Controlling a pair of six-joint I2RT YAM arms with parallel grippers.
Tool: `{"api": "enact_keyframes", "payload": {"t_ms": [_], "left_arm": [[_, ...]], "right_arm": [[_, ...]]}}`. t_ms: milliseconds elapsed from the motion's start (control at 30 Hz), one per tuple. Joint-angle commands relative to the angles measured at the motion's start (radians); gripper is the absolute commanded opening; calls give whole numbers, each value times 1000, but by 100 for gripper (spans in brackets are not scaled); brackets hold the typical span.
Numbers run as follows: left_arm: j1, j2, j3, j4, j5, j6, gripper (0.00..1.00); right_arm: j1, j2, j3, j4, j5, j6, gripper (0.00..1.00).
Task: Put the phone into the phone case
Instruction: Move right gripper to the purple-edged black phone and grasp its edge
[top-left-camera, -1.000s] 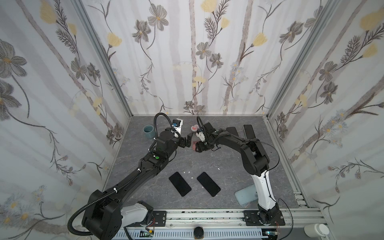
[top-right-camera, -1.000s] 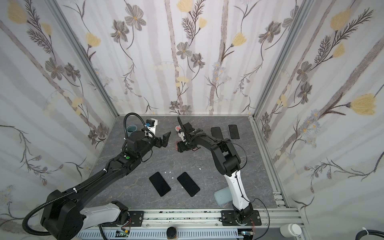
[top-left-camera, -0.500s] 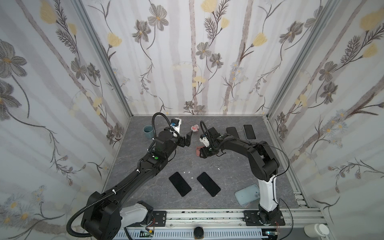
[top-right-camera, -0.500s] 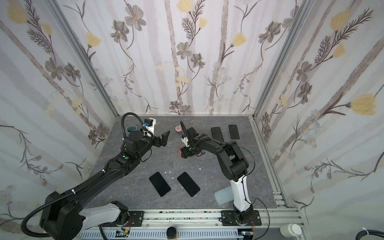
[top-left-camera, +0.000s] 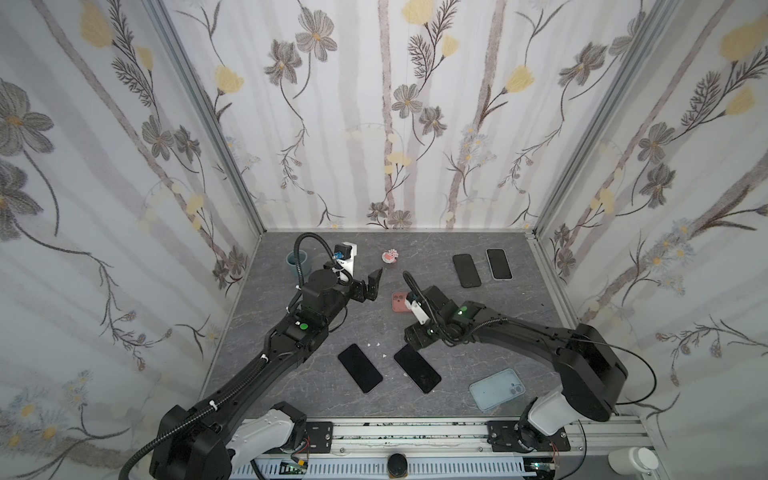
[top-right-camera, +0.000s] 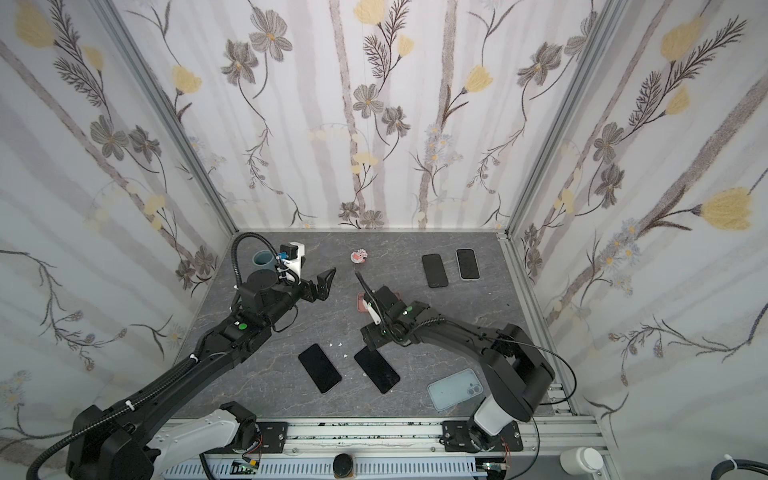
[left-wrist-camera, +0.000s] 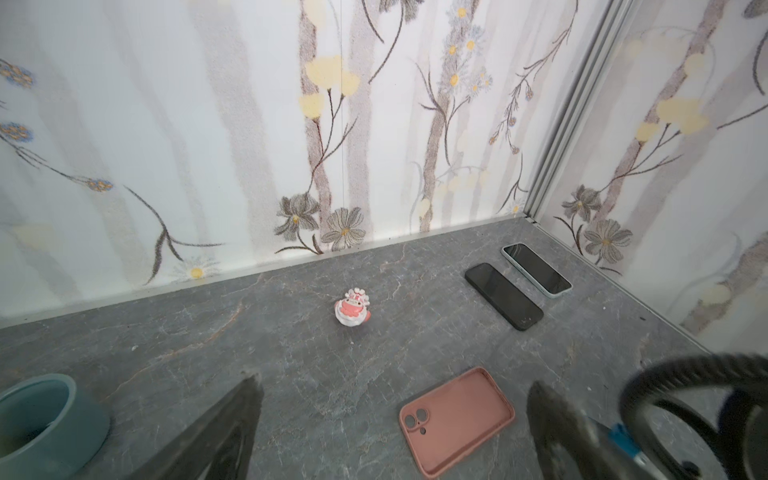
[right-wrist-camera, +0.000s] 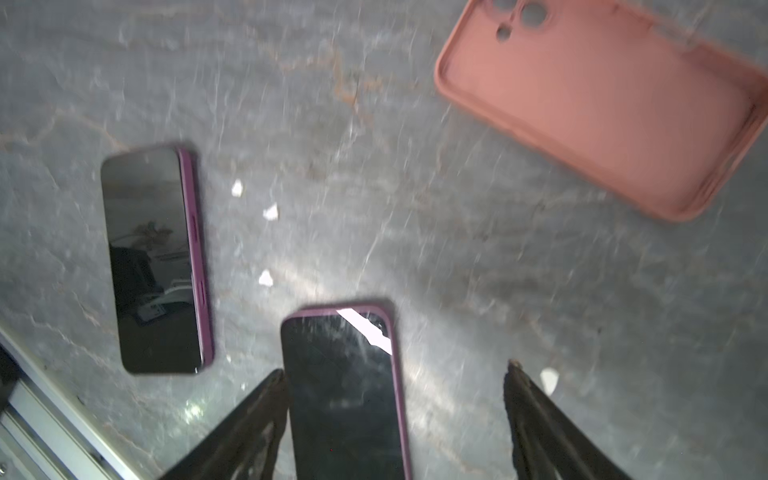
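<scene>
The pink phone case (left-wrist-camera: 457, 419) lies hollow side up on the grey table, partly behind my right wrist in both top views (top-left-camera: 398, 302). Two dark phones with purple rims lie near the front (top-left-camera: 360, 368) (top-left-camera: 417, 368). My right gripper (right-wrist-camera: 395, 374) is open and hangs low over the far end of the right-hand phone (right-wrist-camera: 345, 395); one fingertip (right-wrist-camera: 274, 382) is beside its edge, with nothing gripped. My left gripper (top-left-camera: 372, 286) is open and empty, up in the air left of the pink case (top-right-camera: 361, 301).
A pale blue case (top-left-camera: 497, 389) lies at the front right. Two more phones (top-left-camera: 467, 270) (top-left-camera: 498, 264) lie at the back right. A teal cup (top-left-camera: 297, 262) and a small pink figurine (top-left-camera: 390, 256) stand at the back. White crumbs (right-wrist-camera: 270, 212) lie between the front phones.
The right gripper has left the pink case lying on the table, swung toward the front over a phone and opened wider. The left arm has hardly moved.
</scene>
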Motion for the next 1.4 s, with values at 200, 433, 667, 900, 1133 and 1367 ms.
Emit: {"api": "enact_keyframes", "payload": {"t_ms": [200,433,667,900,1133,1367], "left_arm": [[-2,-156,-112,-105,105,27,100],[-2,-226,-155,-175,95,18,100],[-2,-239,-136,-245,31,-13,100],[-2,-214,-95,-332,-4,-62,100],[-2,-75,2,-446,22,-176,100],[-1,52,65,-467,175,-258,100]], "right_arm": [[195,-100,-227,83,136,92,88],[230,-72,-243,109,118,102,90],[239,25,-193,54,140,74,85],[245,72,-160,28,156,71,74],[243,72,-163,45,160,68,52],[224,15,-171,89,175,59,49]]}}
